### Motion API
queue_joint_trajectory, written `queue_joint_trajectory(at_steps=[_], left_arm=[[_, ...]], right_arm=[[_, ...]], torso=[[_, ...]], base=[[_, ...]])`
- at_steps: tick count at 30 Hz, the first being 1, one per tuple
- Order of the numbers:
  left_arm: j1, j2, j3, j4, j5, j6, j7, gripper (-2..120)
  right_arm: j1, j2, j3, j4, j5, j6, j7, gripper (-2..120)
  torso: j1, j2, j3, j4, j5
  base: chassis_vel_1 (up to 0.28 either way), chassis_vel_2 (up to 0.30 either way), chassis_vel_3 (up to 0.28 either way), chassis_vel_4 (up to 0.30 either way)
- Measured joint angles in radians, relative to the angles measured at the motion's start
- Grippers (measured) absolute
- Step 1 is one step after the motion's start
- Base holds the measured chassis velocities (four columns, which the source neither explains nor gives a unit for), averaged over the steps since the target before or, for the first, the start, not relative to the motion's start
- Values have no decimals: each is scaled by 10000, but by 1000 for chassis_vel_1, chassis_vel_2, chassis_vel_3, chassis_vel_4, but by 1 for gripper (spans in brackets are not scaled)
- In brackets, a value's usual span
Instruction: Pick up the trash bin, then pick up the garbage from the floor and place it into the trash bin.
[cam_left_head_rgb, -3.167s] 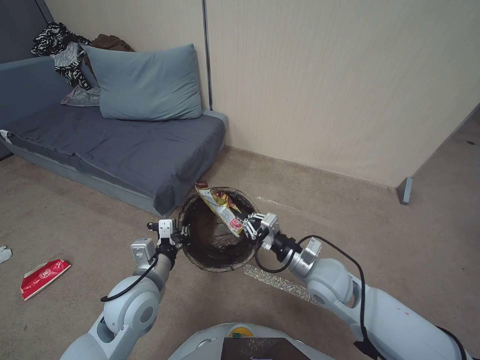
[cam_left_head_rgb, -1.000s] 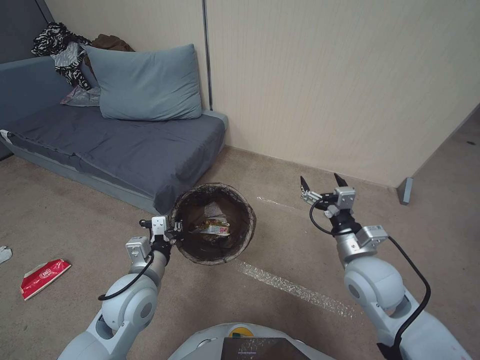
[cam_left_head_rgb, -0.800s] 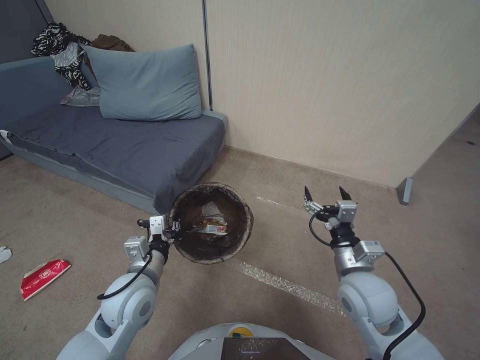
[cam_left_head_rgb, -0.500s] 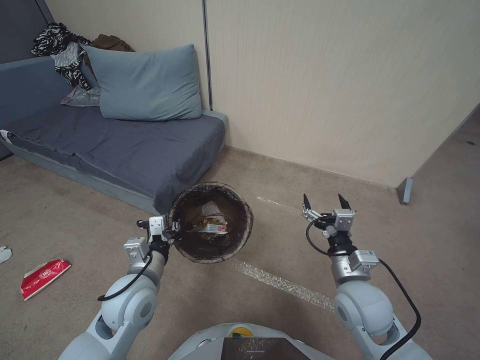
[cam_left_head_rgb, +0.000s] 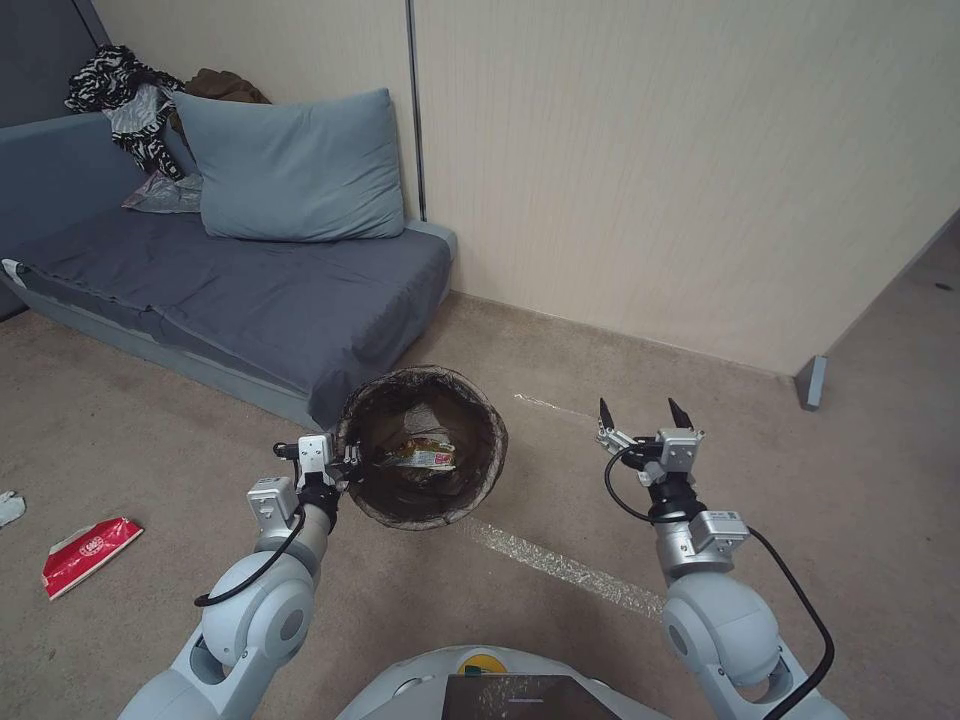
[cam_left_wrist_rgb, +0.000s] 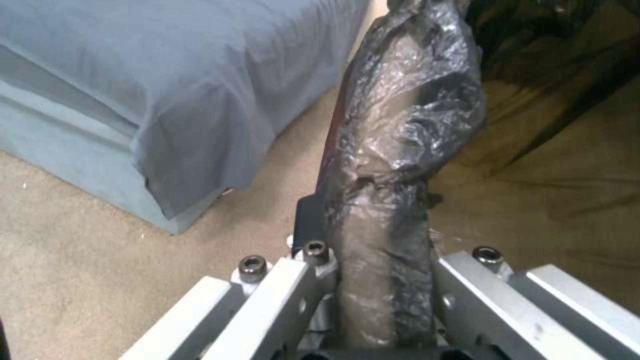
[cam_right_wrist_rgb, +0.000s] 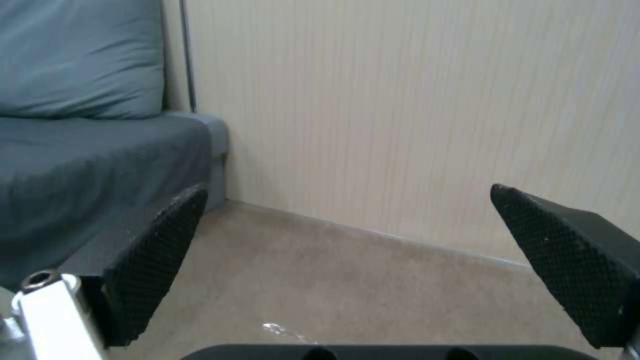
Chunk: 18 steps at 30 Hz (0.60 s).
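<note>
Overhead, I saw the left gripper (cam_left_head_rgb: 352, 462) clamped on the near-left rim of the trash bin (cam_left_head_rgb: 425, 455), holding it just off the corner of the sofa (cam_left_head_rgb: 250, 290). From the left wrist camera, the fingers (cam_left_wrist_rgb: 313, 235) were pinched tight on the bin wall, with the crinkled dark liner (cam_left_wrist_rgb: 407, 115) bunched over the rim between them.

The bin looked round, its mouth tipped toward my head camera, and the brown-black bag folded over the edge hid most of the plastic. Down inside lay 1 piece of garbage, a yellow snack wrapper (cam_left_head_rgb: 420, 455) with a white and red panel, resting flat near the bottom.

My right gripper (cam_left_head_rgb: 640, 410) hung in the air to the right of the bin, well apart from it, pointing up toward the beige wall (cam_left_head_rgb: 650, 170). Its 2 dark textured fingertips (cam_right_wrist_rgb: 157, 260) stood spread wide with nothing between them.

Another piece of garbage, a red-and-white wrapper (cam_left_head_rgb: 88, 553), lay on the carpet (cam_left_head_rgb: 880, 480) far to the left of the left arm. A small whitish scrap (cam_left_head_rgb: 8, 507) sat near it at the picture's edge; I couldn't tell what it was. A strip of clear tape (cam_left_head_rgb: 570, 570) ran across the carpet below the bin.
</note>
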<state>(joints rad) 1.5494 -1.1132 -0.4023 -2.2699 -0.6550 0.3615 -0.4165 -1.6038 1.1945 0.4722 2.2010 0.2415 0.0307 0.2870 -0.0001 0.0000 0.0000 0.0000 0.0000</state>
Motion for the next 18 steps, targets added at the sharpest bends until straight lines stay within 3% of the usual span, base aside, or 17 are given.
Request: queue_joint_trajectory(at_steps=[18], left_arm=[[-14,23,-31,-51,18,53,-6,3]], right_arm=[[76,118,-124,-30,-57,-39,-3,100]], torso=[[0,0,0,0,0]], base=[[50,52,51,52]])
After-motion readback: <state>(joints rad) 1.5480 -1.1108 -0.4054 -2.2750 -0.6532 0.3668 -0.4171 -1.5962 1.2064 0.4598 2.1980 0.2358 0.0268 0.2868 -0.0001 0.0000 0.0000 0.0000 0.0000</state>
